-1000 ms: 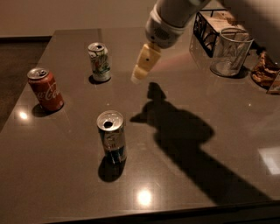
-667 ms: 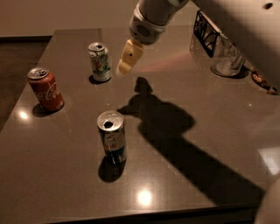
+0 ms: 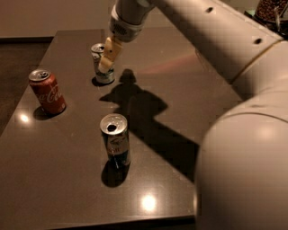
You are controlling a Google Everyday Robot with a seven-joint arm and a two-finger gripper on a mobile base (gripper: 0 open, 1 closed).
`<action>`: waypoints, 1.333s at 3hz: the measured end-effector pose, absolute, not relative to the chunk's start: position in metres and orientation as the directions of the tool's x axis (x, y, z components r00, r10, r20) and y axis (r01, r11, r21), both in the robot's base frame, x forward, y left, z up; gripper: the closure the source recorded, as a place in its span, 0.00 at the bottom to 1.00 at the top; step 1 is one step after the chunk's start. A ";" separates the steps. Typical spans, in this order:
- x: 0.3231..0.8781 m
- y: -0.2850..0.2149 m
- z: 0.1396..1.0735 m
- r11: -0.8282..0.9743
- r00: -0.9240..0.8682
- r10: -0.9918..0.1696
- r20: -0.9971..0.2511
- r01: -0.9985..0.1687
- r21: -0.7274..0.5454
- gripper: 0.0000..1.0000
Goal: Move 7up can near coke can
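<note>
The 7up can [image 3: 97,50], white with green markings, stands upright at the far middle of the dark table [image 3: 67,179]. My gripper [image 3: 106,65] reaches down from the upper right and is right at the can, covering its right side from this view. The coke can [image 3: 48,92], red with white script, stands upright at the table's left side, apart from the 7up can.
A slim silver-and-blue can [image 3: 116,141] stands upright in the near middle of the table. My arm [image 3: 225,54] fills the right side of the view and casts a shadow across the table. Dark objects [image 3: 270,11] sit at the far right.
My gripper has moved left and down from the middle of the table to the 7up can. The cans have not moved. My arm now hides the containers at the back right.
</note>
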State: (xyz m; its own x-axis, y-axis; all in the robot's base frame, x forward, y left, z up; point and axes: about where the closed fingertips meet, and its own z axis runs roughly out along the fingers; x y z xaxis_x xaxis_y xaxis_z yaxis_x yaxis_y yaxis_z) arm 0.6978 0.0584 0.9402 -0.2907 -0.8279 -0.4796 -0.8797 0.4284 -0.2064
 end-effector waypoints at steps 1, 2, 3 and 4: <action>0.717 0.077 0.928 0.436 -0.312 -0.826 -0.469 -0.882 -0.181 0.00; 0.721 0.094 0.917 0.416 -0.315 -0.837 -0.447 -0.897 -0.147 0.00; 0.721 0.106 0.912 0.387 -0.308 -0.846 -0.435 -0.916 -0.106 0.18; 0.717 0.113 0.911 0.364 -0.296 -0.855 -0.426 -0.928 -0.085 0.41</action>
